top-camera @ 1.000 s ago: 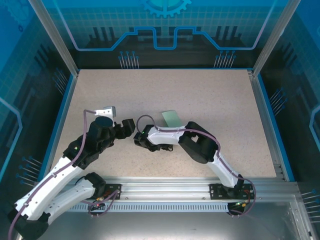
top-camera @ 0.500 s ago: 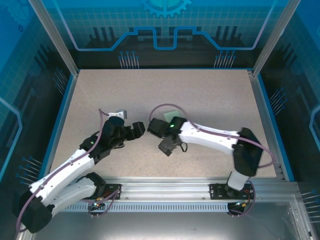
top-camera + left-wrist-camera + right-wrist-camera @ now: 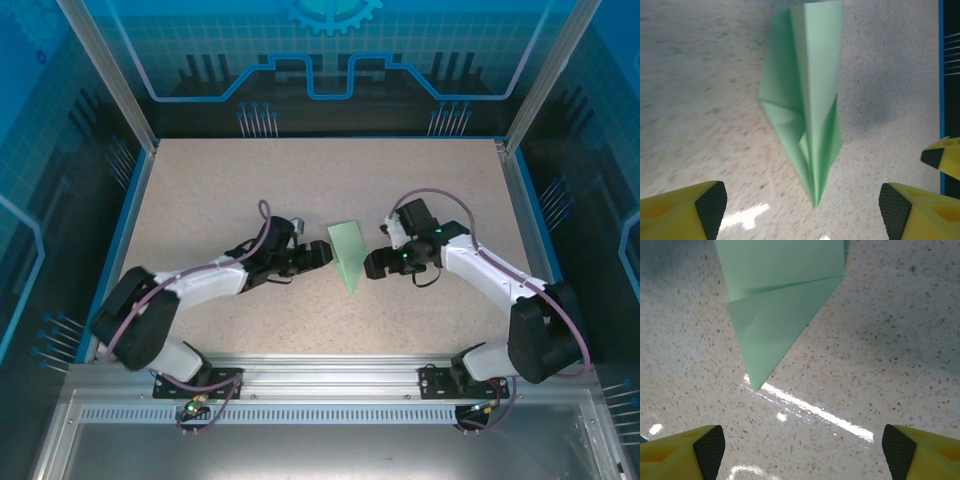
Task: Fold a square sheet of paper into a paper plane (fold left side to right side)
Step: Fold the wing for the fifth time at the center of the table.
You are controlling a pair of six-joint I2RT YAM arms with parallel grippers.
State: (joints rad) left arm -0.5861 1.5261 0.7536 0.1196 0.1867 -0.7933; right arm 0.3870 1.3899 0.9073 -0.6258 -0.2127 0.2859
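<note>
Flanking the paper plane (image 3: 347, 252) from either side, the left tool (image 3: 322, 255) and the right tool (image 3: 373, 264) are pointing at each other across it, both with fingers spread wide and gripping nothing. In the left wrist view the dark pads (image 3: 711, 201) are sitting well apart, with the plane's (image 3: 807, 115) pointed tip lying ahead in the gap and touching neither. The right wrist view is showing the same wide stance, with the point of the plane (image 3: 775, 305) aimed towards the opening of the right tool (image 3: 800, 446). The pale green paper is lying near the middle of the speckled surface (image 3: 420, 190) as a slim dart, its layered flaps lifting a little along the centre crease instead of lying flat. It is looking very light and thin, so it is likely to slide on the glossy surface under any sideways nudge, and it would crumple under a hard pinch. The stiffest place to take hold is probably the stacked centre fold near the nose, while the loose flaps will want pressing down, not gripping
</note>
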